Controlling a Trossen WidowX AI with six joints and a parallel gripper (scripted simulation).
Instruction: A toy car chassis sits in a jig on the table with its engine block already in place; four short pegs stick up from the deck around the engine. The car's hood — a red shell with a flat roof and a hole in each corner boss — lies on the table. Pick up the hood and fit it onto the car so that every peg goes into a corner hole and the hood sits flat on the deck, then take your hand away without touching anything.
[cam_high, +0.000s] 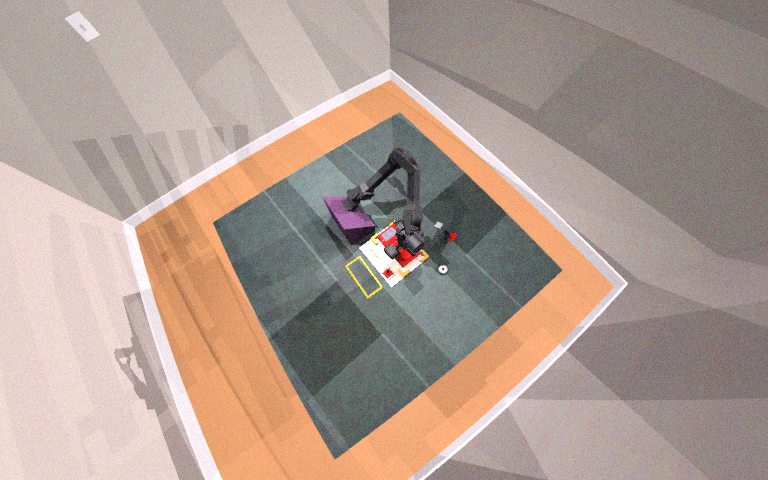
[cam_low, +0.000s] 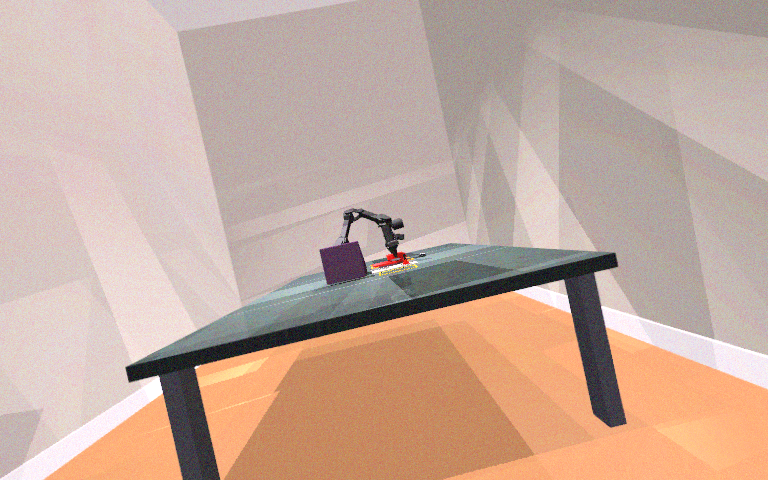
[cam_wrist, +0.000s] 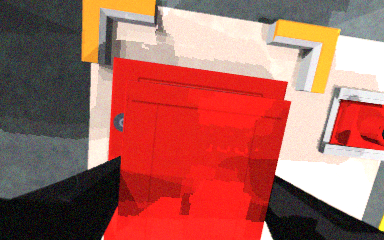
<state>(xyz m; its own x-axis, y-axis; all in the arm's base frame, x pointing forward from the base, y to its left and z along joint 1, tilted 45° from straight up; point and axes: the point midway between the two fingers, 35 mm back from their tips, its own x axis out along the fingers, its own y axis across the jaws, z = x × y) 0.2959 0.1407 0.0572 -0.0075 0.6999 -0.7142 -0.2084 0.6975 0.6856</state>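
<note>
The red hood (cam_wrist: 210, 135) (cam_low: 400, 258) is over the car's deck in the wrist view, roof up. My gripper (cam_wrist: 194, 168) (cam_low: 394, 254) is shut on the hood, with one black finger on each side of it. The red chassis (cam_wrist: 200, 83) (cam_high: 387, 233) lies in the white jig (cam_wrist: 215, 47) (cam_high: 371, 249), and a strip of it shows past the hood's far edge and left side. The hood hides the engine block and the pegs. I cannot tell whether the pegs are in the holes or the hood is flat on the deck.
Orange corner brackets (cam_wrist: 325, 55) (cam_wrist: 120, 7) stand on the jig. A small tray with a red part (cam_wrist: 350, 120) (cam_high: 387, 272) is beside the car. A purple block (cam_high: 348, 217) (cam_low: 343, 263) stands near the arm. A white ring (cam_high: 442, 269) and a red piece (cam_high: 451, 236) lie beyond the jig.
</note>
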